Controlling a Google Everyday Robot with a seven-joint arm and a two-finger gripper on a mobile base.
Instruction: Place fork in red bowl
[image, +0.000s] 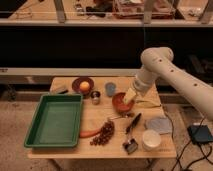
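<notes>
**While the hand (131, 95) hovers at the bowl (119, 103), the fork (120, 117) is on the surface (97, 114)**

Hand is released and looks empty, over the bowl's right rim, toward the surface's back-right corner. Fork lies just in front of the bowl, front-left of the hand, long axis roughly parallel to the front edge. My read: the pick is not yet done, so come forward and down with the jaws across the handle.

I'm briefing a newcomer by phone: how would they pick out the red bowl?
On the wooden table, look right of the green tray, just past the blue cup. The red bowl sits there with the gripper over its right edge. It is round and deep, unlike the flatter plate holding an orange.
</notes>
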